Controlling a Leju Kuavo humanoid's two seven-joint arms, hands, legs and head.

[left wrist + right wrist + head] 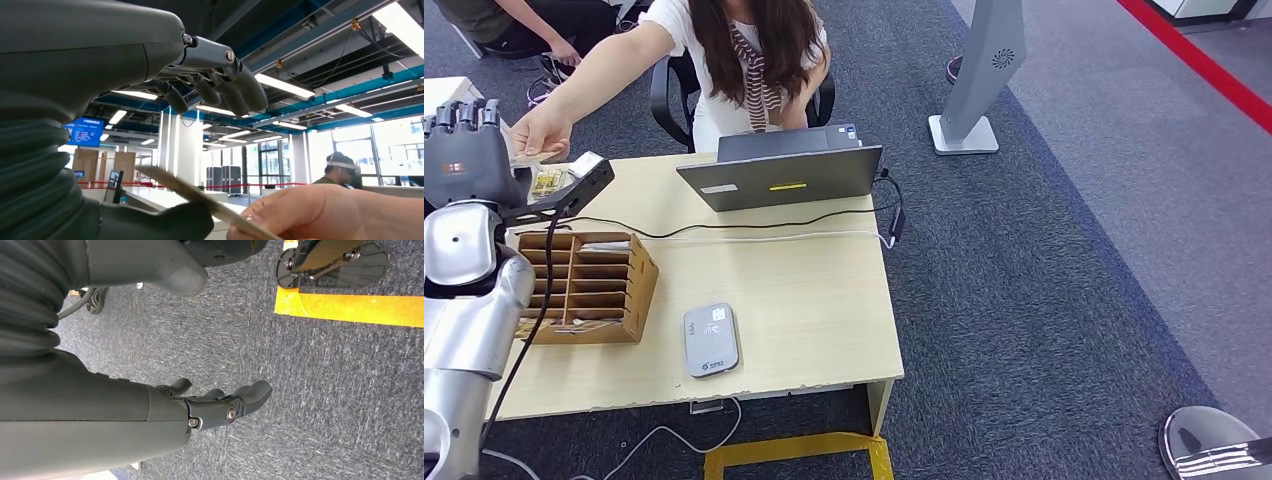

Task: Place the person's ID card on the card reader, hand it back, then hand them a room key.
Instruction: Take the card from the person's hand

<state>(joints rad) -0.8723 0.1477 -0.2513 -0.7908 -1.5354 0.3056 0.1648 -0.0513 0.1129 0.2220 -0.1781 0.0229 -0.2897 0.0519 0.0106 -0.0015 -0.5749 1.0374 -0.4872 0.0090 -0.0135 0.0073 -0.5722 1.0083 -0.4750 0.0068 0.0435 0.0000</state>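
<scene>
My left hand (464, 150) is raised over the table's far left corner, its fingers (220, 85) spread well apart from the thumb (150, 222). A person seated behind the table reaches a hand (542, 130) toward it, pinching a thin pale ID card (195, 195). The card's free end lies in the gap between my thumb and fingers, just over the thumb; my hand has no hold on it. The grey card reader (711, 339) lies flat near the table's front edge. My right hand (215, 407) hangs beside my body over the carpet, fingers loosely bent, holding nothing.
A wooden compartment box (584, 285) stands on the table's left side, in front of my left arm. A black camera bracket and its cable are on my left arm. An open grey laptop (784, 175) sits at the back edge. A grey kiosk base (964, 135) stands on the carpet.
</scene>
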